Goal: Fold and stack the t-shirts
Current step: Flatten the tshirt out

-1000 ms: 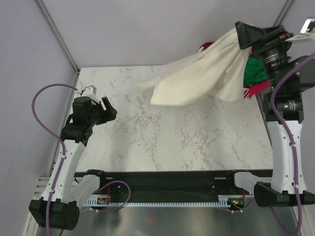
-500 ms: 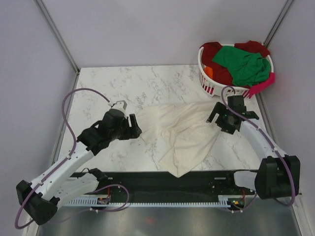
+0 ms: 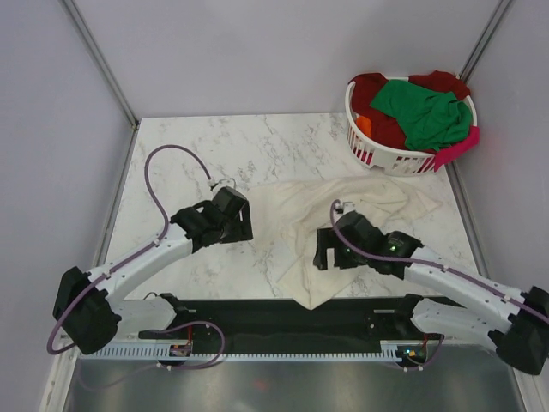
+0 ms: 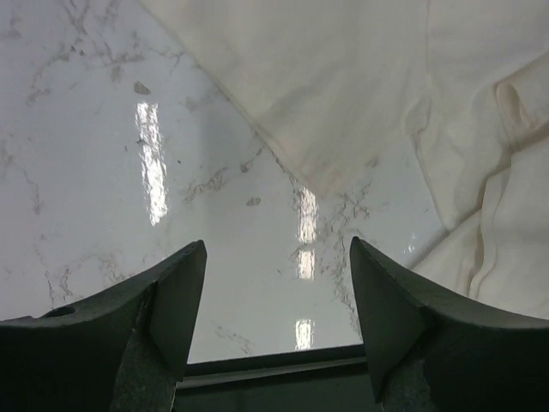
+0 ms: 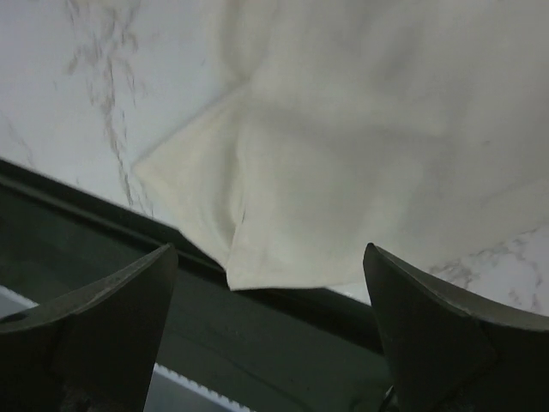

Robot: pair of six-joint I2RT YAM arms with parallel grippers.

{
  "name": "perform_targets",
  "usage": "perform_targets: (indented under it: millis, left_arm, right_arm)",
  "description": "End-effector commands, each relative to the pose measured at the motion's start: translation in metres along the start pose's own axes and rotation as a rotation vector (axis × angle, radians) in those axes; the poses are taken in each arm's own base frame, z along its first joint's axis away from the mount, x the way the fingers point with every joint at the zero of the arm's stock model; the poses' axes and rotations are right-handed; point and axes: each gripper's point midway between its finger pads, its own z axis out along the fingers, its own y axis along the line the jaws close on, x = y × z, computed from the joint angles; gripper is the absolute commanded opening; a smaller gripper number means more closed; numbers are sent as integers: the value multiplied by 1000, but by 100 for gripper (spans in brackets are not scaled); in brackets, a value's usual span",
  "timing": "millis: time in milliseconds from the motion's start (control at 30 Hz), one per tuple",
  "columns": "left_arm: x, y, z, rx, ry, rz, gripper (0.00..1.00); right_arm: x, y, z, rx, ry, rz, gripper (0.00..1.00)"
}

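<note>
Since one second ago: cream shirt (image 3: pixel 360 215) is off the right end effector (image 3: pixel 324 254) and down on the worktop (image 3: pixel 189 146). It had been hanging from that end effector up by the basket (image 3: pixel 371 153). The right arm has swung down and inward from the far right corner. The left arm has reached in from the left side toward the shirt.

Cream shirt: lies crumpled across the centre-right of the worktop, with folds and ridges running through it. Its far-right part reaches close to the basket's foot. Its near corner overhangs the worktop's near edge onto the dark rail (image 3: pixel 257 313).

Right end effector: over the near part of the cream shirt, jaws wide apart, nothing between them. In the wrist view the shirt's near corner lies below the gap, with no contact visible.

Left end effector (image 3: pixel 244 227): just beside the cream shirt's left edge, over bare marble. Jaws well apart, holding nothing. In the wrist view a shirt corner lies ahead of the fingertips, clear of them.

Basket: at the far right corner. Green shirt (image 3: pixel 425 112) on top, dark red shirt (image 3: pixel 369 90) beneath, orange shirt (image 3: pixel 364 125) at the left wall, pink shirt (image 3: pixel 459 148) draped over the right rim.
</note>
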Motion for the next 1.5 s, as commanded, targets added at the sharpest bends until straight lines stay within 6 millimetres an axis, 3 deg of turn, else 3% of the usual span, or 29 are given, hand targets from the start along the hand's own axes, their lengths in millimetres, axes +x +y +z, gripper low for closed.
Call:
perform_targets:
  millis: [0, 33, 67, 100, 133, 167, 233, 433, 567, 733, 833, 867, 1033, 1067, 1267, 1467]
  left_arm:
    - [-51, 8, -1, 0, -92, -59, 74]
    - [-62, 22, 0, 5, -88, -118, 73]
    - [-68, 27, -2, 14, -100, -137, 73]
    - [-72, 32, -4, 21, -104, -131, 73]
    - [-83, 41, -12, 15, -144, -148, 73]
    - [-86, 45, -16, 13, -159, -143, 73]
    - [-86, 55, -22, 5, -177, -131, 74]
    - [-76, 66, -33, 7, -190, -134, 75]
    - [-80, 67, -35, 2, -202, -131, 76]
    - [-79, 66, -31, 0, -185, -143, 76]
    - [-79, 67, -27, -15, -177, -153, 75]
    - [-79, 68, -25, -22, -174, -163, 75]
    - [-72, 63, -5, -22, -114, -209, 72]
    - [-70, 62, -1, -22, -104, -221, 72]
    - [-63, 54, 38, 5, -60, -229, 76]
    - [-71, 49, 71, 7, -62, -234, 81]
  right_arm:
    - [44, 41, 16, -21, 59, -102, 98]
    - [34, 58, 15, -14, 16, -142, 98]
    - [47, 60, 28, 46, 64, -219, 98]
    - [56, 72, 29, 48, 77, -287, 98]
    - [46, 91, 28, 46, 47, -305, 98]
    - [51, 92, 40, 93, 57, -343, 98]
    - [51, 109, 46, 80, 53, -376, 97]
    - [59, 128, 81, 98, 90, -426, 93]
    - [78, 122, 104, 140, 138, -449, 91]
    - [91, 103, 119, 187, 152, -456, 75]
    - [97, 99, 125, 184, 156, -452, 50]
    - [98, 99, 126, 181, 156, -452, 37]
    - [108, 86, 127, 196, 187, -474, 12]
    - [107, 87, 123, 186, 186, -468, 3]
    - [100, 71, 100, 186, 155, -451, 0]
    - [99, 60, 87, 202, 162, -453, 0]
